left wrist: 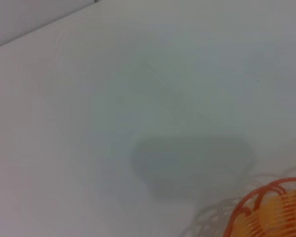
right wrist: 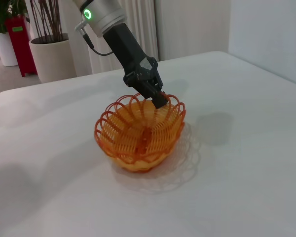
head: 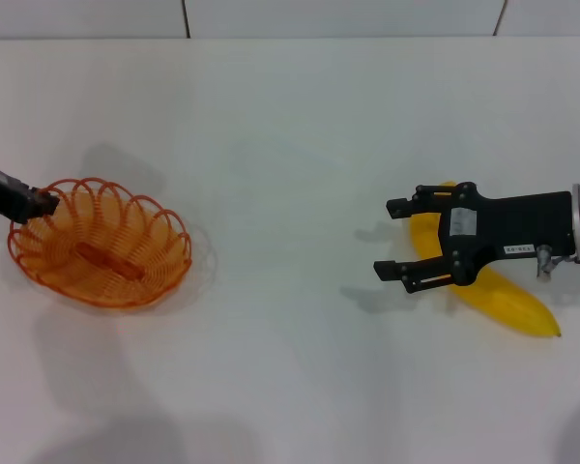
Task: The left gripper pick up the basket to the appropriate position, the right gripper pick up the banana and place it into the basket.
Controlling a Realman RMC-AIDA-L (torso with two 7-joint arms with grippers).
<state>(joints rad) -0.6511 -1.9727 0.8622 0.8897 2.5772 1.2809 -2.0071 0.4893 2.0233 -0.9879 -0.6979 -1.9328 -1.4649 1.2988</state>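
Your left tool [head: 46, 203] pinches the basket [head: 101, 244] rim on the table [head: 290, 145]; well apart, your right tool [head: 391, 239] hovers spread over the banana [head: 503, 295] (potted plants [right wrist: 49, 49] behind).

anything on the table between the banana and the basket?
Nothing visible. Bare white table lies between the banana on the robot's right and the basket on its left. The right gripper hovers open over the banana; the left gripper is at the basket's rim.

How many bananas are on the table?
1. The banana lies on the white table at the robot's right, partly under the right gripper. None is seen in the basket, which the left gripper touches at its rim.
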